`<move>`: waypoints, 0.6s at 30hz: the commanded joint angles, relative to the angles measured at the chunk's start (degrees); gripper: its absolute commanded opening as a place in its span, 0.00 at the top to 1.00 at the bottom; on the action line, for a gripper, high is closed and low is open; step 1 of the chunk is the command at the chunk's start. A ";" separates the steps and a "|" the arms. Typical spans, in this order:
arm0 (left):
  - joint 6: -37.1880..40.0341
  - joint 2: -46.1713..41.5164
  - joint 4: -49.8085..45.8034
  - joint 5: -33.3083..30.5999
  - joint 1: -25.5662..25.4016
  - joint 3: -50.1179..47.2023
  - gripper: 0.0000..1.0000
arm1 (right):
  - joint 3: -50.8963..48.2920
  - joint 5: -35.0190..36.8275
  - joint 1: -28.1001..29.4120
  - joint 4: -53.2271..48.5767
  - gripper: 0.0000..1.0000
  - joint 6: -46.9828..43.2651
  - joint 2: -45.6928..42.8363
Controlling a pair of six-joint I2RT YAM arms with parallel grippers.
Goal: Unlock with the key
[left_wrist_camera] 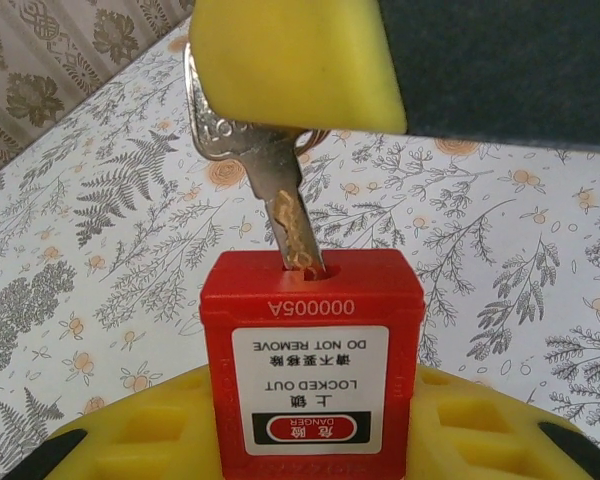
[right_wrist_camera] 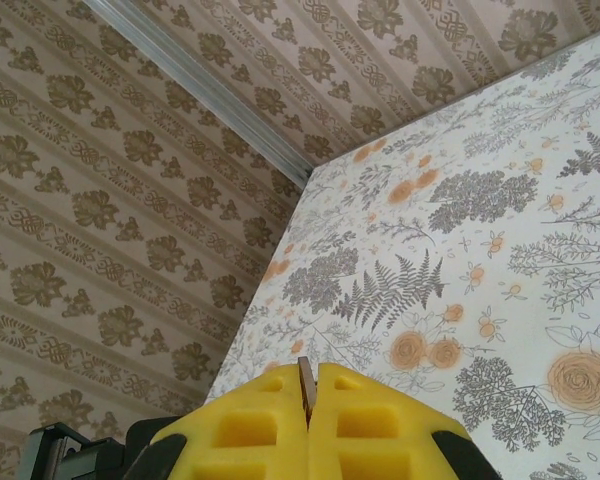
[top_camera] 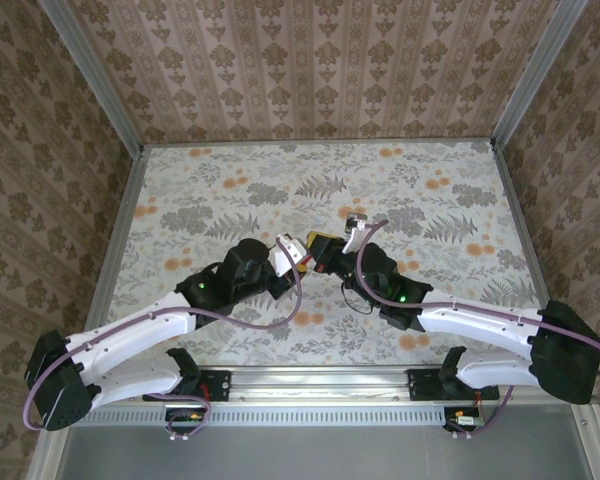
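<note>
**Desk:** Two grippers are pictured meeting over the middle of the table [top_camera: 230, 180], a little toward its near edge. What is held by each?

**Caption:** The red padlock [left_wrist_camera: 310, 350] is clamped by its body between the yellow fingers of the left gripper [left_wrist_camera: 310, 425], with the keyhole end turned toward the other arm. The key [left_wrist_camera: 280, 195] is pinched by its head in the right gripper [right_wrist_camera: 308, 405], whose pads are pressed together on it; a thin metal edge is seen in the seam. The tip of the blade is lodged in the keyhole, and a good length of blade is left outside.

**Desk:** What could be spoiled from here?

**Caption:** The blade is seen leaning off the padlock's axis. If it were pushed or turned at that slant, it could be jammed or bent in the keyway, it is judged. A turn begun before the blade is fully seated would likely be refused by the cylinder. Little of the head is gripped, so the key could be spun inside the pads rather than in the lock. The padlock could also be twisted out of line in the left fingers by the torque, or dropped to the table.
</note>
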 commanded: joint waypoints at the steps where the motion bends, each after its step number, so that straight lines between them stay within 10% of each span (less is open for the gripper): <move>1: -1.10 -2.03 30.14 0.47 1.04 6.73 0.73 | -2.50 -16.72 6.44 -13.18 0.94 -1.23 1.19; 18: -1.84 -0.44 26.18 3.15 -0.09 7.08 0.73 | 3.27 -17.75 2.34 -21.92 0.92 -7.41 -2.82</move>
